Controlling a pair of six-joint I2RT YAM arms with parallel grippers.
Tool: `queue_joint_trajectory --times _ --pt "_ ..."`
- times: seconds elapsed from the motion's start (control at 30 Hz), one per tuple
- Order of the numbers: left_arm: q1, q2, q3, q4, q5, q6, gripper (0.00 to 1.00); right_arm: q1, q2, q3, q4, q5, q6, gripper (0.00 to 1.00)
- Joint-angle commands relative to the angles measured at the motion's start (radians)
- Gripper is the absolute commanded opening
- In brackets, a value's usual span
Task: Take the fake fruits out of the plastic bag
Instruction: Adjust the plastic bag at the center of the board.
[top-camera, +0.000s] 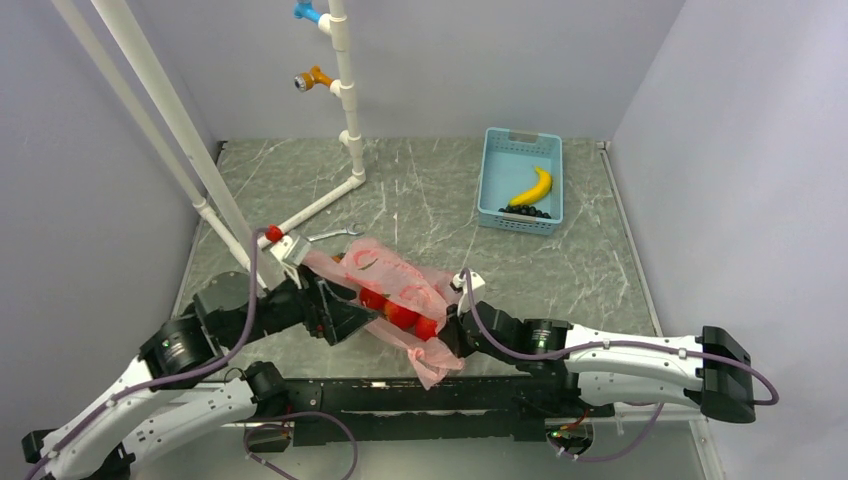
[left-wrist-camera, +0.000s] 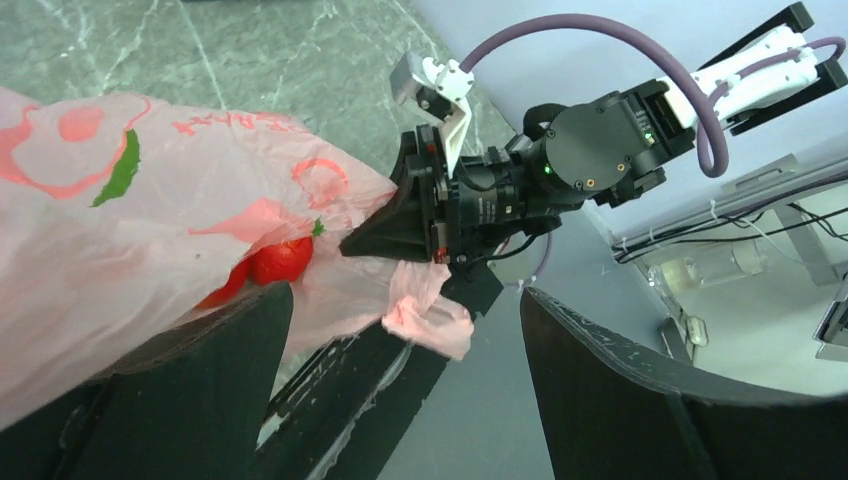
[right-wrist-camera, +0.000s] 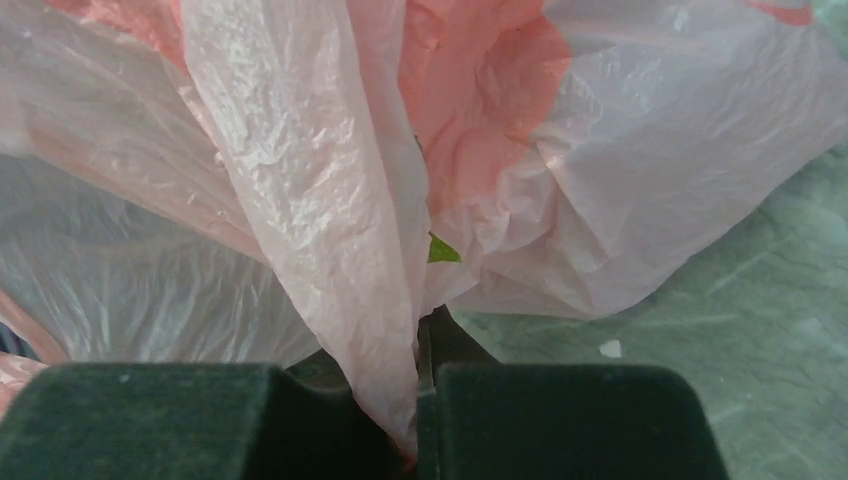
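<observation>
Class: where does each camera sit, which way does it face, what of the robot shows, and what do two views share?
Top: above and behind, looking down at the table; left arm, right arm show.
Left wrist: from the left arm, past the open left gripper at bag and right gripper.
Right wrist: close on the bag; right gripper shut on it.
Shared: the bag, in all.

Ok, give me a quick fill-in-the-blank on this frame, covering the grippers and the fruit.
1. The right gripper is ____ on a fold of the bag.
2. The left gripper is ____, with the bag draped over one finger.
3. The fruits showing through the bag are ____.
4. The banana lies in a ____ basket.
Missing words: shut; open; red; blue.
</observation>
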Motion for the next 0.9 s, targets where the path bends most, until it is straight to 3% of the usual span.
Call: queue_joint_trajectory --times 0.0,0.1,0.2,0.3,0.4,0.57,0.77,0.87 --pt "0.001 -0.005 0.162 -0.216 -0.123 0.068 0.91 0.003 0.003 0.012 0.03 0.019 -0.022 0.08" --pt "0.002 -0.01 0.223 -0.338 -0.243 0.069 0.92 0.003 0.007 0.012 0.032 0.01 -0.027 0.06" --pt "0.002 -0.036 0.215 -0.294 -0.261 0.07 0.97 0.002 0.025 0.02 0.04 0.004 -0.019 0.06" --pt "0.002 -0.053 0.079 -0.033 -0.106 0.028 0.98 0.003 0.047 0.043 0.057 -0.011 -0.023 0.08" --pt "0.002 0.04 -0.049 0.256 0.218 -0.047 0.95 0.003 0.082 0.109 0.053 -0.007 -0.034 0.09" --pt "0.0 0.085 -0.152 0.287 0.272 -0.079 0.9 -0.041 0.152 0.264 -0.027 0.073 -0.079 0.08" --pt "0.002 -0.04 -0.331 0.51 0.397 -0.147 0.93 -0.293 0.242 0.446 -0.024 -0.01 -0.233 0.04" --pt "0.0 -0.061 -0.312 0.488 0.425 -0.153 0.93 -0.351 0.311 0.546 -0.012 -0.045 -0.31 0.04"
